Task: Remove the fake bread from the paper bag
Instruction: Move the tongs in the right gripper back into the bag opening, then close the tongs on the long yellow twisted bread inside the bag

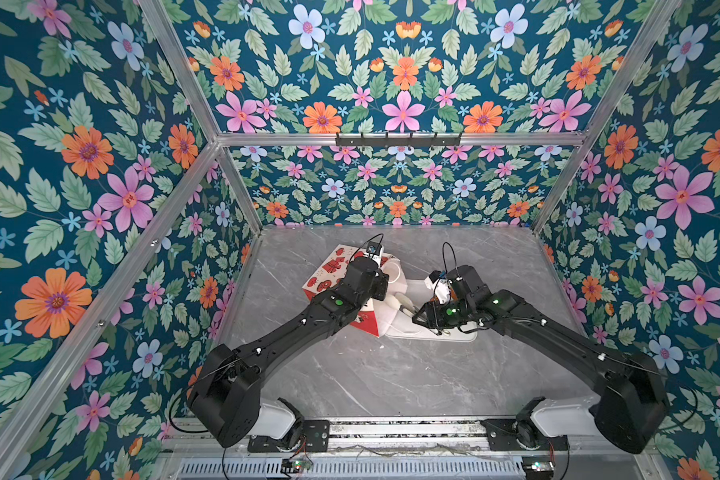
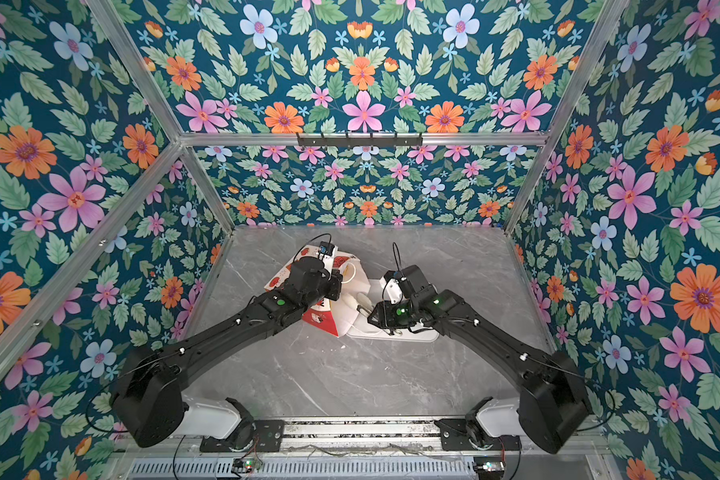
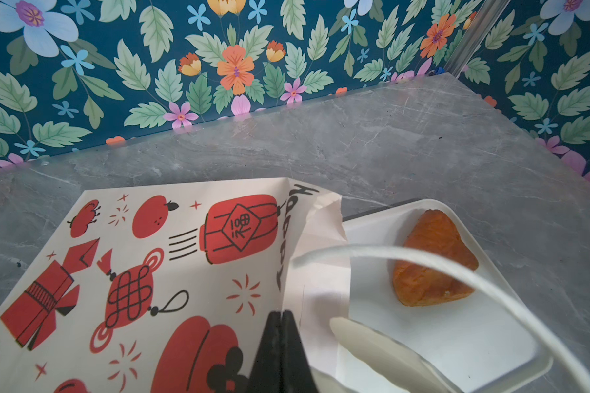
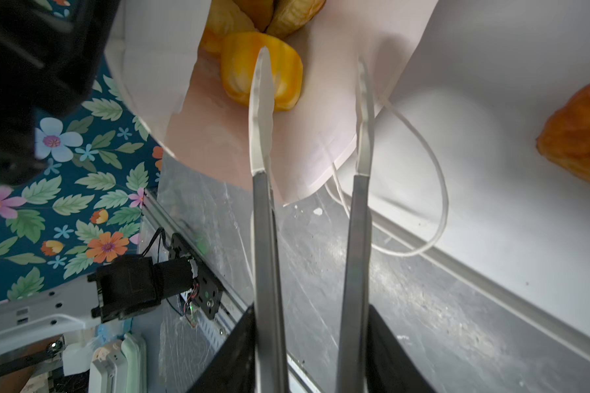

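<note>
Bright, even light fills both top views, which bow at the edges; the left wrist view is dimmer, with shadow over the paper bag [image 3: 143,272] and a blurred white cord [image 3: 423,263] up close, and the tray [image 4: 491,112] glares white in the right wrist view.

A red-and-white paper bag [image 1: 333,270] lies on its side on the grey marble table [image 1: 391,374], its white-lined mouth turned toward a flat white tray [image 1: 454,336] and overlapping its near end. The left arm [image 1: 308,320] reaches over the bag, hiding its own fingers. The right gripper [image 1: 404,305] shows two pale tips at the bag's mouth. A sliver of orange-brown bread [image 1: 454,295] peeks out behind the right wrist
</note>
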